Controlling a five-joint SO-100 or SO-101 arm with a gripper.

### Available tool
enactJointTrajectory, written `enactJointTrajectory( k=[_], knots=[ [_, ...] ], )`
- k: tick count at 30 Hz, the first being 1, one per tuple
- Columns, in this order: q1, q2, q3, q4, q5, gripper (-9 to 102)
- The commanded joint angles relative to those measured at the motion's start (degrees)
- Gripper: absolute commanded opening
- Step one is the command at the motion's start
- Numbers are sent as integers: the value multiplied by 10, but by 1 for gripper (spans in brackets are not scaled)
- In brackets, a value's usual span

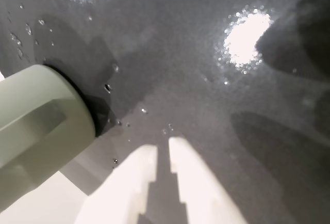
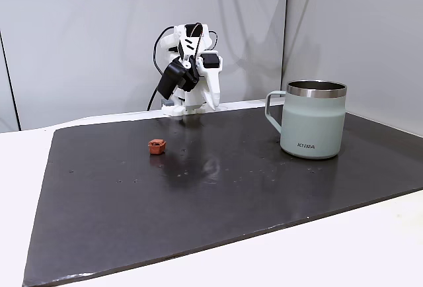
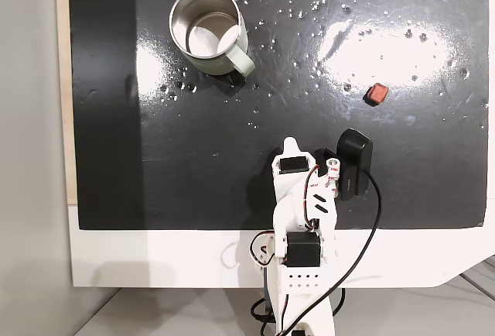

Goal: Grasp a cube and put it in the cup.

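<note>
Cube (image 2: 156, 146) first: it sits on the dark mat (image 2: 218, 194), alone and untouched, well apart from my folded arm. In the fixed view from the front it lies left of centre, with the cup (image 2: 312, 119) far off to the right and my arm at the back edge between them. In the fixed view from above the sides are mirrored: the cube (image 3: 376, 94) is up and to the right of my arm, the cup (image 3: 209, 30) up and to the left, its mouth open and nothing inside that I can see. My gripper (image 1: 163, 149) holds nothing; in the wrist view the two white fingers (image 1: 139, 175) stand nearly together with only a narrow slit between, over bare mat, and the cup's pale wall and handle (image 1: 38, 123) fill the left edge. So I am turned rather toward the cup than toward the cube. I judge the coming move hinges on that: I must swing away from the cup toward the cube's side, reach out, and spread the fingers before descending. The block is small and roughly cubic, so no long axis matters.
</note>
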Motion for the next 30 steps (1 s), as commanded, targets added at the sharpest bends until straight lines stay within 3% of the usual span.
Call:
enactJointTrajectory(
  k=[1,19,30],
  knots=[
    [3,7,2,-41,18,0],
    [8,7,-28,-27,-9,0],
    [36,-159,-292,58,-44,0]
  ],
)
